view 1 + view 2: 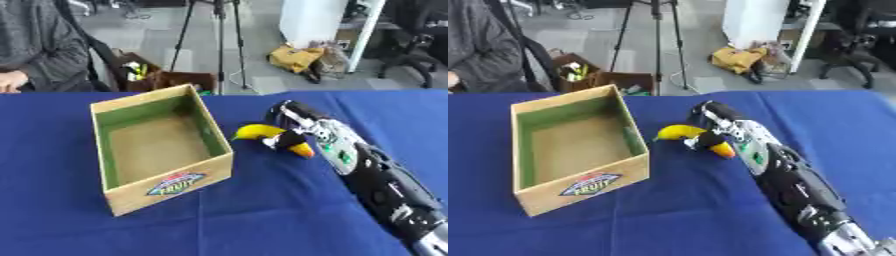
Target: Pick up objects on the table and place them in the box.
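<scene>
Curling its fingers round a smooth, curved yellow banana [259,131], the right hand [293,134] sits just beside the box's [166,182] right wall. Open blue cloth [262,210] lies all round the square cardboard box, green inside.

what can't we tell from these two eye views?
- Part of the banana near its right end: hidden by the right thumb; the rest shows, in both views.
- Right-hand fingertips: behind the fruit, contact points unseen.
- Box near inner wall: hidden by its own front panel.
- Box label: only "FRUIT" is legible, the rest blurred.
- Left hand: in neither view.
</scene>
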`<state>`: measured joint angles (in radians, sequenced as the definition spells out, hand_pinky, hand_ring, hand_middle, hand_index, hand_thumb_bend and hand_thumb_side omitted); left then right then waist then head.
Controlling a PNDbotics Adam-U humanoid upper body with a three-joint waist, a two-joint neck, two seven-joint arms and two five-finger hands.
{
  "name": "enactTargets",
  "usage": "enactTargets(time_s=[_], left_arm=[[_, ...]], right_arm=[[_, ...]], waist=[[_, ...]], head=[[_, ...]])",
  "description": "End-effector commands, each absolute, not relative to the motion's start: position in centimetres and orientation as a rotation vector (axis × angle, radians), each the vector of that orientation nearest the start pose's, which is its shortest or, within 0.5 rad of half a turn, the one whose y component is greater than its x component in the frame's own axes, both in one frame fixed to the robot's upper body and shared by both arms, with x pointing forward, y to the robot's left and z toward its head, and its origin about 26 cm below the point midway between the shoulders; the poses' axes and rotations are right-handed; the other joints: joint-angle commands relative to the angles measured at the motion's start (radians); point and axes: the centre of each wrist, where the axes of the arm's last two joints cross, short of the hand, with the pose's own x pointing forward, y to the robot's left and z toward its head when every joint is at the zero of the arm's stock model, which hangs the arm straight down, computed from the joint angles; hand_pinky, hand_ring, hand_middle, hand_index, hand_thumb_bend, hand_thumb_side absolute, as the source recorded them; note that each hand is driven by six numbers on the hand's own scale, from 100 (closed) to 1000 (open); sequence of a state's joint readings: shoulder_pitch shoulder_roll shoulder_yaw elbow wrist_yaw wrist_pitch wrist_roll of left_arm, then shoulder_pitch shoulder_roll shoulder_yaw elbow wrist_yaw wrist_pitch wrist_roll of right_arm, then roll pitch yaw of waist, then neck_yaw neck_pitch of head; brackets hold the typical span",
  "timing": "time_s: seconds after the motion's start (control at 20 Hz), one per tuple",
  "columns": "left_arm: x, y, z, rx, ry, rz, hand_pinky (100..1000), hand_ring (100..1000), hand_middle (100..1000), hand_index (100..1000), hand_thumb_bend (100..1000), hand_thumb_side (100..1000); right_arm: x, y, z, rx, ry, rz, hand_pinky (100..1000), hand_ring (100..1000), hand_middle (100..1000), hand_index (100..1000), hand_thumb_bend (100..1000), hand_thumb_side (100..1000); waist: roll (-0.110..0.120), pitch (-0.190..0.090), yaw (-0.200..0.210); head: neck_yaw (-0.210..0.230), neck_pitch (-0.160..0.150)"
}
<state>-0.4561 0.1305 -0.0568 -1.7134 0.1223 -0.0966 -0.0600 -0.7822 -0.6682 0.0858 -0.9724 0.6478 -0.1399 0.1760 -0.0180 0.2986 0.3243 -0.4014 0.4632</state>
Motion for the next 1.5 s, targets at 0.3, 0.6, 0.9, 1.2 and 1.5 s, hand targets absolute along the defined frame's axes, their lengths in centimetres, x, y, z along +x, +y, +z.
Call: enactTargets(time_s=[0.3, 0.6, 0.9, 1.2, 1.5], left_arm=[[35.4, 20.3, 17.3, -0.221, -2.243, -0.276, 655, 662, 526, 713, 547, 954], [35.4, 20.3, 17.3, -0.222, -2.243, -0.276, 654, 664, 526, 713, 547, 954], [35.4, 20.3, 17.3, -0.223, -2.242, -0.275, 654, 664, 526, 713, 546, 955], [35.4, 20.3, 17.3, -0.223, -2.243, -0.275, 654, 664, 526, 713, 547, 955], [35.4, 20.4, 17.3, -0.219, -2.242, -0.275, 654, 665, 526, 714, 547, 955]], right_arm=[[43.6, -40.3, 20.6, -1.032, -1.445, 1.122, 543, 521, 615, 733, 397, 367], [43.7, -40.3, 19.9, -1.013, -1.416, 1.136, 538, 519, 609, 725, 392, 352], [43.7, -40.4, 19.4, -1.005, -1.401, 1.14, 458, 460, 547, 657, 261, 289], [43.6, -40.5, 19.6, -1.022, -1.421, 1.12, 348, 357, 447, 498, 108, 246], [43.4, -40.6, 20.6, -1.074, -1.468, 1.059, 302, 317, 399, 434, 100, 184]], waist=[[0.002, -0.028, -0.005], [0.008, -0.025, -0.006], [0.012, -0.023, -0.005], [0.01, -0.022, -0.007], [0.007, -0.025, -0.011]], head=[[-0.002, -0.018], [-0.002, -0.021], [-0.002, -0.023], [-0.002, -0.024], [-0.003, -0.024]])
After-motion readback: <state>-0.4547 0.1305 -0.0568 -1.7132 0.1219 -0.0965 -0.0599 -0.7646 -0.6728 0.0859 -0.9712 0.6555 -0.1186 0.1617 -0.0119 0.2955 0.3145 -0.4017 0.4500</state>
